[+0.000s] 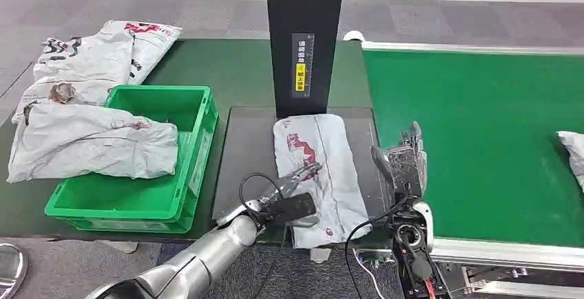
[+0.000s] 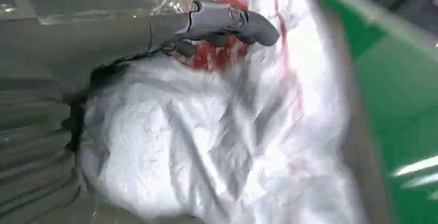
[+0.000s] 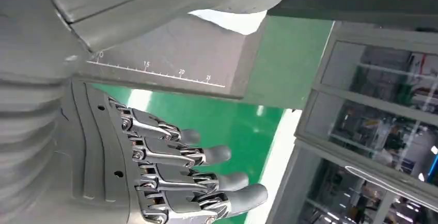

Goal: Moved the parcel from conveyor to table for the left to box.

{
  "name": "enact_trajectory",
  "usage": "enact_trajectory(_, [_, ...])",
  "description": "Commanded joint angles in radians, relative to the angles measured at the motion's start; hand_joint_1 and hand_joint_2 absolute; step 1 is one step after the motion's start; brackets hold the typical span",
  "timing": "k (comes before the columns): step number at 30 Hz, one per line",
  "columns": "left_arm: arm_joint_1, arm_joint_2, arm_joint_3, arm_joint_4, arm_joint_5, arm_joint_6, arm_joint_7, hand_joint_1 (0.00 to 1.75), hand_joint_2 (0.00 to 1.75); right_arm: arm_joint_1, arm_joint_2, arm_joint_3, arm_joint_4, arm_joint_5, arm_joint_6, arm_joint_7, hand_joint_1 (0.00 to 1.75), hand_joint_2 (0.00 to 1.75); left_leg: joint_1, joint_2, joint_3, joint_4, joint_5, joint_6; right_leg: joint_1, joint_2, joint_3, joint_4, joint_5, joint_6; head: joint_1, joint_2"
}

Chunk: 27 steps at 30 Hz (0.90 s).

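Note:
A white parcel (image 1: 320,168) with red print lies on the dark weighing plate (image 1: 237,154) in front of the black post. My left hand (image 1: 295,201) grips the parcel's near left edge, fingers lying over its top. In the left wrist view the fingers reach over the crumpled white parcel (image 2: 206,141), which presses against the palm. My right hand (image 1: 406,162) stands upright just right of the parcel, at the conveyor's edge, fingers (image 3: 206,175) stretched out and holding nothing.
A green crate (image 1: 196,116) sits left of the plate with a white parcel (image 1: 89,147) lying across it. More parcels (image 1: 89,58) are piled at the back left. The black post (image 1: 304,37) rises behind the plate. Another parcel (image 1: 573,151) lies on the green conveyor (image 1: 482,140).

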Motion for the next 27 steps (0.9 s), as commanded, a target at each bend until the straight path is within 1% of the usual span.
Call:
enact_trajectory(1, [-0.072,0.023,-0.199,0.154,-0.064,-0.081,0.079,0.00,1.75,-0.019,0.017,-0.089,-0.019,0.020,0.020,0.023,0.00,1.75,0.000,0.001,0.003,-0.002,0.000,0.000,0.000,0.000,0.003,-0.001,0.000,-0.001,0.000,0.000])
enact_trajectory(4, [-0.072,0.023,-0.199,0.154,-0.064,-0.081,0.079,0.00,1.75,-0.019,0.017,-0.089,-0.019,0.020,0.020,0.023,0.00,1.75,-0.001,0.001,0.005,-0.003,0.000,0.000,-0.001,0.000,0.005,-0.002,0.000,0.000,0.000,0.000])
enact_trajectory(8, [-0.074,0.022,-0.199,0.153,-0.065,-0.081,0.079,0.00,1.75,-0.018,0.017,-0.088,-0.020,0.021,0.020,0.023,0.00,1.75,0.000,0.001,0.004,-0.001,0.000,0.000,0.000,0.000,0.004,-0.001,0.000,0.000,0.000,0.000])
enact_trajectory(9, [-0.076,0.025,-0.207,0.158,-0.080,-0.114,0.101,1.75,1.75,-0.011,0.016,-0.081,-0.034,0.035,0.027,0.029,0.00,1.75,0.000,0.001,0.004,-0.002,0.000,0.000,0.000,0.000,0.005,-0.001,0.001,0.000,0.000,0.000])
enact_trajectory(13, [-0.075,0.036,-0.181,0.155,-0.077,-0.109,0.101,1.75,1.75,0.008,0.021,-0.063,-0.060,0.072,0.026,0.048,0.00,1.75,-0.001,0.002,0.006,-0.004,0.001,0.000,0.000,0.001,0.006,-0.003,0.001,-0.001,0.000,0.000])
enact_trajectory(15, [-0.078,0.035,-0.138,0.142,-0.046,-0.081,0.093,1.75,1.75,0.013,0.019,-0.061,-0.062,0.079,0.025,0.055,0.00,1.75,-0.001,0.002,0.007,-0.003,0.000,0.000,0.000,0.001,0.007,-0.002,0.001,0.000,0.000,0.000])
enact_trajectory(16, [-0.081,0.036,-0.106,0.126,-0.028,-0.053,0.082,1.75,1.75,0.012,0.019,-0.065,-0.057,0.075,0.029,0.059,0.00,1.75,0.000,0.003,0.008,-0.004,0.000,0.000,0.000,0.002,0.008,-0.003,0.001,-0.001,0.000,0.000])
enact_trajectory(18, [-0.086,0.036,-0.048,0.098,0.015,-0.016,0.055,1.75,1.75,0.010,0.014,-0.066,-0.045,0.071,0.030,0.060,0.00,1.75,0.000,0.001,0.007,-0.002,0.000,0.000,0.000,0.000,0.008,-0.001,0.001,0.000,0.000,0.000])
enact_trajectory(19, [-0.091,0.034,-0.001,0.074,0.050,0.017,0.039,1.75,1.75,0.013,0.012,-0.067,-0.040,0.066,0.025,0.058,0.00,1.75,-0.001,0.002,0.007,-0.002,0.000,0.000,0.000,0.001,0.007,-0.002,0.001,0.000,0.000,0.000])
enact_trajectory(20, [-0.098,0.035,0.000,0.070,0.049,0.014,0.039,1.75,1.75,0.015,0.011,-0.068,-0.039,0.066,0.024,0.057,0.00,1.75,0.000,0.002,0.007,-0.002,0.001,0.000,0.000,0.001,0.007,-0.002,0.001,-0.001,0.000,0.000])
enact_trajectory(21, [-0.092,0.038,0.024,0.040,0.062,0.042,0.027,1.75,1.75,0.016,0.009,-0.064,-0.036,0.063,0.025,0.054,0.00,1.75,0.000,0.001,0.006,-0.002,0.000,0.000,0.000,0.000,0.006,-0.001,0.001,0.000,0.000,0.000])
enact_trajectory(22, [-0.093,0.037,0.081,-0.002,0.104,0.111,0.004,1.75,1.75,0.020,0.011,-0.067,-0.036,0.057,0.019,0.052,0.00,1.75,0.000,0.002,0.006,-0.002,0.001,0.000,0.000,0.001,0.007,-0.002,0.001,-0.001,0.000,0.000])
enact_trajectory(24, [-0.098,0.050,0.145,-0.100,0.146,0.144,-0.007,1.75,1.75,0.027,0.009,-0.058,-0.037,0.047,0.018,0.048,0.00,1.75,0.001,0.000,0.004,0.000,0.000,0.000,0.001,-0.001,0.005,0.000,0.000,0.000,0.000,0.000])
enact_trajectory(25, [-0.089,0.070,0.178,-0.201,0.167,0.134,0.004,1.75,1.75,0.030,0.011,-0.049,-0.040,0.041,0.019,0.046,0.00,1.75,0.000,0.001,0.005,-0.001,0.001,0.000,0.000,0.000,0.005,-0.001,0.001,-0.001,0.000,0.000])
enact_trajectory(27, [-0.072,0.100,0.195,-0.321,0.165,0.099,0.057,1.75,1.75,0.030,0.015,-0.041,-0.048,0.038,0.014,0.050,0.00,1.75,0.000,0.001,0.003,0.000,0.001,0.000,0.000,0.000,0.003,0.001,0.001,-0.001,0.000,0.000])
